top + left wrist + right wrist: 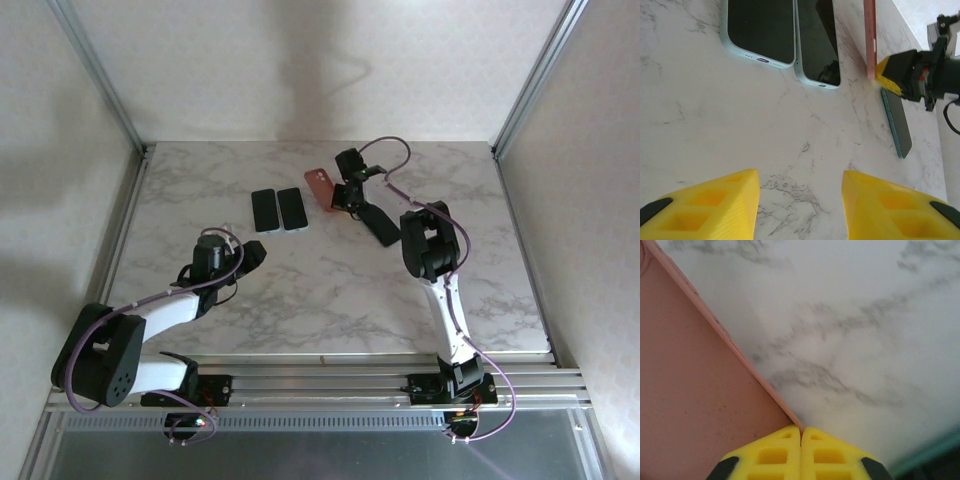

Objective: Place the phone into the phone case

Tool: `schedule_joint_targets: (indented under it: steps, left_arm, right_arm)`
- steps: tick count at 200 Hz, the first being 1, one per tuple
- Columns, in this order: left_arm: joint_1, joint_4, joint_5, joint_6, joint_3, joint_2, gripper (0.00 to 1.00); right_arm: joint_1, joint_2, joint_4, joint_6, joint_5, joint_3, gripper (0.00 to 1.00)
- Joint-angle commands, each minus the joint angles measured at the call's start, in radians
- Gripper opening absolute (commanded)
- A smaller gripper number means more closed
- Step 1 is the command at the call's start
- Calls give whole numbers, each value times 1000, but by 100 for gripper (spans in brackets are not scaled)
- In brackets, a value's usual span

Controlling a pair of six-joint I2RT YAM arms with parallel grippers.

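Observation:
A pink phone case [321,187] is tilted up off the table at the back, and my right gripper [346,196] is shut on its edge. In the right wrist view the case [700,385] covers the left side, and its rim is pinched between the closed yellow fingertips [801,432]. Two dark phones [263,210] [292,209] with pale teal bodies lie face up side by side, left of the case. A third phone [378,226] lies under the right arm. My left gripper [232,262] is open over bare marble, short of the two phones [760,30] [817,42].
The left wrist view shows the case edge-on [870,40], a right gripper finger [892,72] and the third phone's teal side [897,125]. That teal edge also shows at the right wrist view's lower right corner [930,452]. Aluminium posts and white walls enclose the marble table [330,300].

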Motion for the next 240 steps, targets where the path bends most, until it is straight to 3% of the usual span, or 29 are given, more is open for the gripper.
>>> schedule_joint_targets:
  steps: [1, 66, 125, 178, 240]
  left_arm:
    - [9, 20, 9, 11, 18, -2, 46]
    - [9, 2, 0, 27, 21, -24, 46]
    - [9, -25, -17, 36, 19, -62, 46]
    - [9, -39, -29, 31, 0, -105, 46]
    - [9, -68, -43, 23, -34, -177, 47]
  right_arm:
    - [-4, -116, 3, -19, 11, -95, 0]
    - [25, -409, 91, -28, -18, -490, 0]
    - [179, -594, 69, 11, 93, -766, 0]
    - [317, -621, 63, 66, 119, -844, 0]
    - [376, -583, 58, 61, 157, -850, 0]
